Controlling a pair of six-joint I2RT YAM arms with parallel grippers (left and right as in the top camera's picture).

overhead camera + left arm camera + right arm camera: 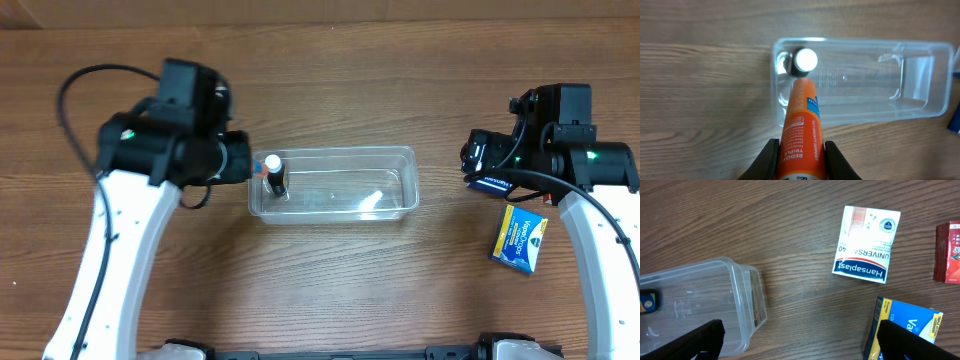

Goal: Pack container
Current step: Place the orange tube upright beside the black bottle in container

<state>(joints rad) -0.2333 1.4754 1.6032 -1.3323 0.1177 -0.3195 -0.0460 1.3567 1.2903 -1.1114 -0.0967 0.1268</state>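
Container (350, 150) at centre of counter (330, 290), long axis 9 to 3 o'clock. Left tool (802, 160) clamped on orange tube (801, 125); tube tip over the container's 9 o'clock rim, beside white-capped bottle (805, 60) standing inside that end. Right tool (805, 345) jaws wide, empty, off the 3 o'clock end. Blue box (520, 240) at its 5 o'clock.

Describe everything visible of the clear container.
The container is a shallow, clear plastic rectangular tub with rounded corners and a rim, sitting upright on the wooden table between the arms. A dark bottle with a white cap stands inside at the left arm's end. The orange pack in the left pincer pokes over that end's rim; contact is unclear.
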